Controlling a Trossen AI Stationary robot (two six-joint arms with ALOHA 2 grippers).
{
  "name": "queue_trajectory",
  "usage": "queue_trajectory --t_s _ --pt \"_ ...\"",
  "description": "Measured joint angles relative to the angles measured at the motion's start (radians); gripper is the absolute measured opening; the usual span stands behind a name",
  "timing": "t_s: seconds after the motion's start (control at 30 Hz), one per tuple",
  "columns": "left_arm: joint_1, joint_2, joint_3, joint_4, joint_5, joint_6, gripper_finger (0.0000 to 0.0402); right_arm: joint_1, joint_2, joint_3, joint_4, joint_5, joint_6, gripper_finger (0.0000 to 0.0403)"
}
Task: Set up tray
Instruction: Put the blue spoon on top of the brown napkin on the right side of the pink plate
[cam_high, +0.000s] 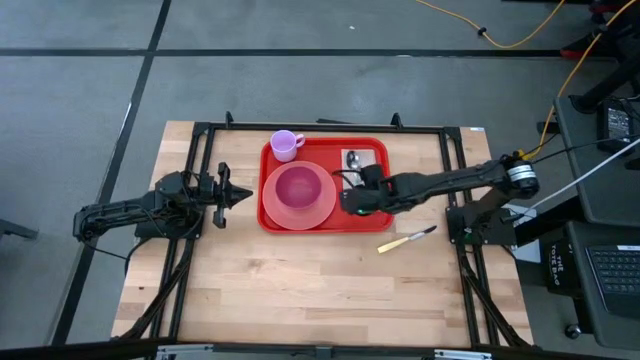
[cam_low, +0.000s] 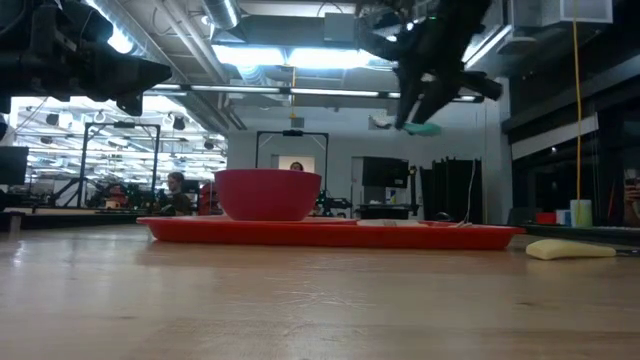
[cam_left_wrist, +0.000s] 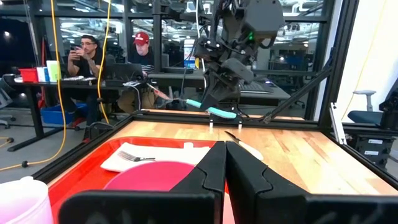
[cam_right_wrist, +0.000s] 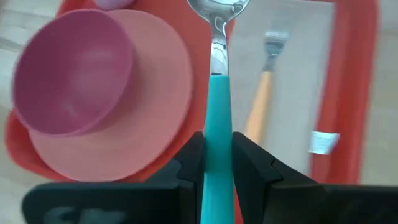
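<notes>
The red tray (cam_high: 268, 215) sits toward the far side of the table's middle, carrying a salmon-pink plate (cam_high: 322, 208) with a magenta bowl (cam_high: 296, 187) on it, a lilac cup (cam_high: 285, 145) at its far-left corner, and a pale napkin (cam_high: 366, 158) along its right side.

The right gripper (cam_high: 352, 197) hovers above the tray's right half, just right of the plate, clamped on a spoon with a teal handle (cam_right_wrist: 217, 134). The low view shows it raised well clear of the tray.

What matters for the coming move, as I judge it: the napkin lies at about 12 o'clock from the gripper in the overhead view, close by. A fork with an orange handle (cam_right_wrist: 261, 99) already rests on the napkin, its long axis running near to far. In the right wrist view the spoon's handle runs nearly parallel to the fork, with the bowl of the spoon pointing the same way. So the spoon likely only needs carrying slightly toward the far side and lowering alongside the fork (little or no turning).

A yellow-handled knife (cam_high: 405, 240) lies on the bare table at about 4 o'clock from the tray, much nearer the right arm.

The left gripper (cam_high: 232, 196) waits off the tray's left edge at 9 o'clock, fingers pressed together and holding nothing.
</notes>
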Motion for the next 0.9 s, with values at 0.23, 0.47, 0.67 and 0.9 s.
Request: queue_trajectory --t_s 0.23,0.47,0.67,0.9 --pt "0.000 0.000 0.000 0.001 0.000 0.000 0.0004 -0.024 0.132 0.150 -0.049 -0.038 -0.005 0.0063" --pt "0.000 0.000 0.000 0.000 0.000 0.000 0.0004 -0.079 0.213 0.204 -0.111 -0.127 0.018 0.0063" --pt "0.000 0.000 0.000 0.000 0.000 0.000 0.0004 -0.153 0.260 0.195 -0.106 -0.246 0.022 0.0063" --pt "0.000 0.000 0.000 0.000 0.000 0.000 0.0004 -0.230 0.291 0.195 -0.046 -0.297 -0.032 0.0063"
